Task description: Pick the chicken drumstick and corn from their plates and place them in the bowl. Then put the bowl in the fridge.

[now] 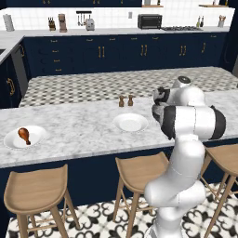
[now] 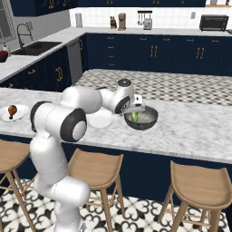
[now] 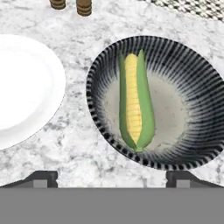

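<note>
— Corn [image 3: 136,105]?
— Lying in the bowl [image 3: 192,83], beside an empty plate [image 3: 22,87]. Gripper [image 3: 111,177] hangs above, jaws wide, holding nothing.
— Drumstick [image 1: 24,135]?
— On the far plate [image 1: 37,135].

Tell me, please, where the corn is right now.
The corn lies inside the bowl on the marble counter, just right of the empty white plate.

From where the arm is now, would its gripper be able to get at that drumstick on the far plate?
Probably not without moving. The gripper hangs open over the bowl holding the corn, while the chicken drumstick lies on its plate far along the counter. Nothing blocks the path.
</note>
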You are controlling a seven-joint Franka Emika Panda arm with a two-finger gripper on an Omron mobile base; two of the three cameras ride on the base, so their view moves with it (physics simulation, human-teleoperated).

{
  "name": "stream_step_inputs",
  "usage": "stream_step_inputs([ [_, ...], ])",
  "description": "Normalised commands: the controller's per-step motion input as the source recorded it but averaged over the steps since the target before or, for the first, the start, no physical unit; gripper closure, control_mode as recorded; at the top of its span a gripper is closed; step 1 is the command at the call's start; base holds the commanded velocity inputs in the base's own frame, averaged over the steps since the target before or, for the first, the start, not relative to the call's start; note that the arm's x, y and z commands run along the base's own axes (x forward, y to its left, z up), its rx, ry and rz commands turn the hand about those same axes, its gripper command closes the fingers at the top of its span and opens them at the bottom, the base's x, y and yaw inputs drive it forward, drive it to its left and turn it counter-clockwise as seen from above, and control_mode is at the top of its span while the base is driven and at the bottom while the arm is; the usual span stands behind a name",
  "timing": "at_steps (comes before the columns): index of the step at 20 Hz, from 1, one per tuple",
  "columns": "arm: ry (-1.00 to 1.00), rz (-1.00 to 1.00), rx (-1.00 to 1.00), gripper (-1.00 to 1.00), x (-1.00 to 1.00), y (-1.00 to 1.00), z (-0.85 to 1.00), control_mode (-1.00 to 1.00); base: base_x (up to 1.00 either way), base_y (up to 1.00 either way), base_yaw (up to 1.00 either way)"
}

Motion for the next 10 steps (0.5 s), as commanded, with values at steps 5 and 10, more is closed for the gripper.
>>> stream_step_inputs([
  [5,-0.03,-0.05,0.01,-1.0,-0.69,0.7,0.28,-1.0,0.0,0.0,0.0],
  [10,0.01,-0.22,0.07,-1.0,-0.74,0.49,0.5,-1.0,0.0,0.0,0.0],
])
